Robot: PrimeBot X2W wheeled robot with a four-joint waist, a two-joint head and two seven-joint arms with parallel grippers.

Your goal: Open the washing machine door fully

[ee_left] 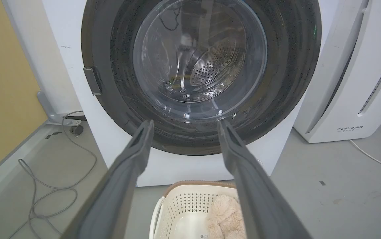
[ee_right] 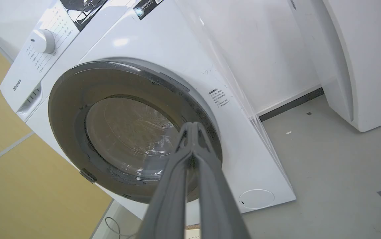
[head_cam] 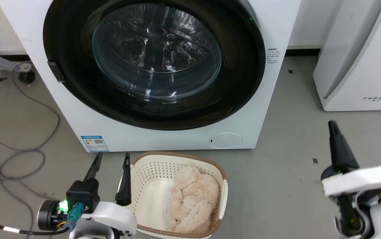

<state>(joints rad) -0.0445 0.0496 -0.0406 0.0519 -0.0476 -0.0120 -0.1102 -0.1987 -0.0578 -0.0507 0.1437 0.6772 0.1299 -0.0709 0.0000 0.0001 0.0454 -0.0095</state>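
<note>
Head view: door [head_cam: 154,63] slightly ajar, right edge standing out from washer [head_cam: 164,139] front, glass bowl facing robot, latch tab [head_cam: 56,71] on its left rim. Left gripper [head_cam: 113,154] low left, fingers spread, empty, beside basket [head_cam: 177,156] rim, apart from door. Basket on floor just before washer, beige fluffy bundle [head_cam: 193,196] inside. Right gripper [ee_right: 193,126] fingers pressed together at tips, holding nothing, aimed at door's lower right rim, apart from it. White appliance [head_cam: 359,66] stands right of washer.

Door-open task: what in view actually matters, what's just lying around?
Job: washing machine door, grey tab on its rim, washing machine, left tool, right tool.
Lying about: white basket, fluffy beige fabric in it, FEELBIRD appliance, grey floor cables.
</note>
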